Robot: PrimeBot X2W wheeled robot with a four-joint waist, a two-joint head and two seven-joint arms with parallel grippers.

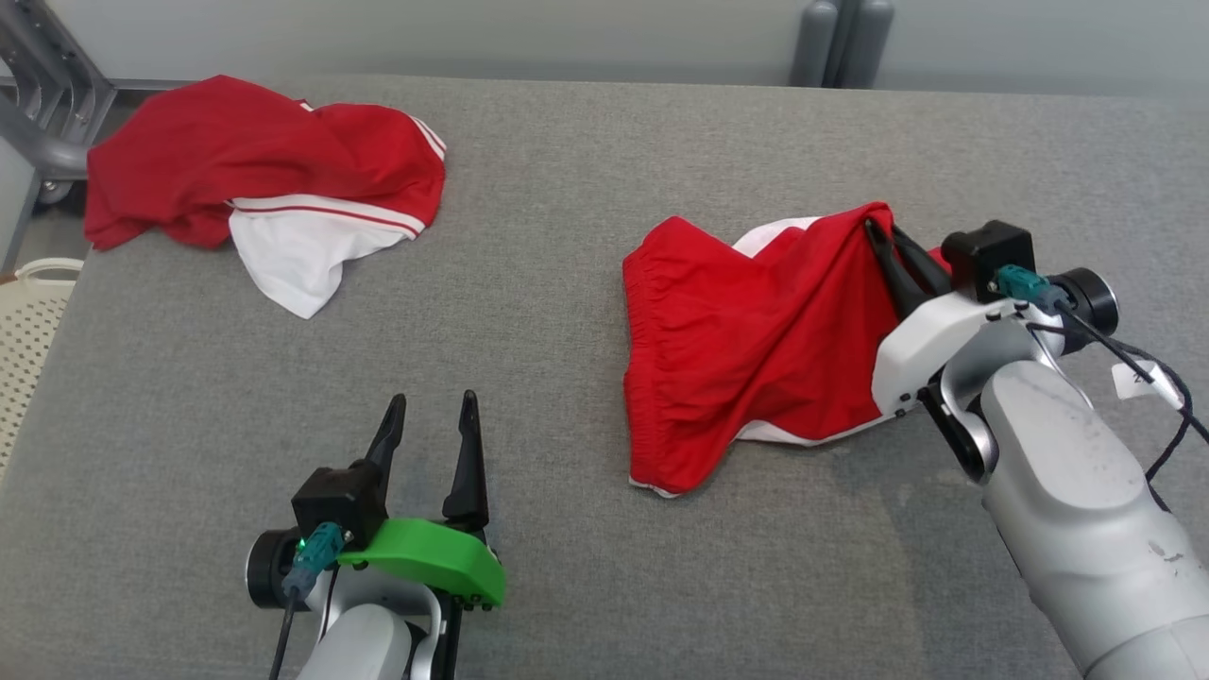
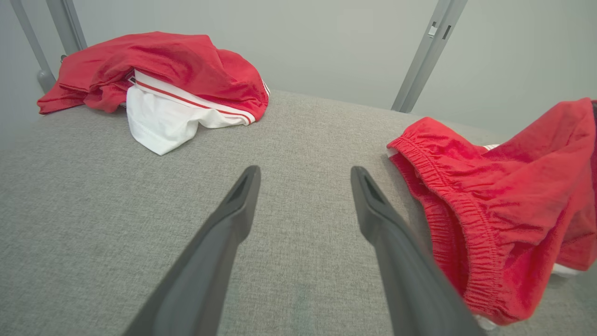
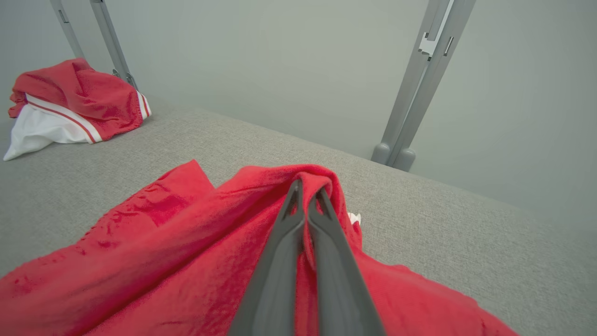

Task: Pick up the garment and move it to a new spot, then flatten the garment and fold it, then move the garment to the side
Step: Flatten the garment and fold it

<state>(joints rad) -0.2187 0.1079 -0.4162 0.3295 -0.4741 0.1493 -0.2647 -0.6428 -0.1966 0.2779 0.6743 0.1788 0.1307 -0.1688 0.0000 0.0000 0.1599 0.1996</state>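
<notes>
Nearest, at 7 o'clock in the head view, the left gripper hovers over the grey table with its 2 dark fingers spread apart and nothing between them; the left wrist view shows the same wide gap above bare cloth. A green cover sits on its wrist.

Further out, at 3 o'clock, the right gripper is pinched tight on a raised fold of the red shorts. In the right wrist view the 2 fingers meet with red fabric bunched over their tips. The shorts lie crumpled right of the table's middle, elastic waistband toward 9 o'clock, white trim peeking out at the top and bottom edges, the gripped corner lifted above the rest. From the left wrist view they sit at 3 o'clock, just beside the right finger.

A white tag hangs on the right arm's cable; any writing on it is too small to read.

Far off at 10 o'clock, a second red-and-white garment lies heaped near the table's corner, well apart from the shorts. A pale perforated basket stands at 9 o'clock, and 2 grey posts at 1 o'clock.
</notes>
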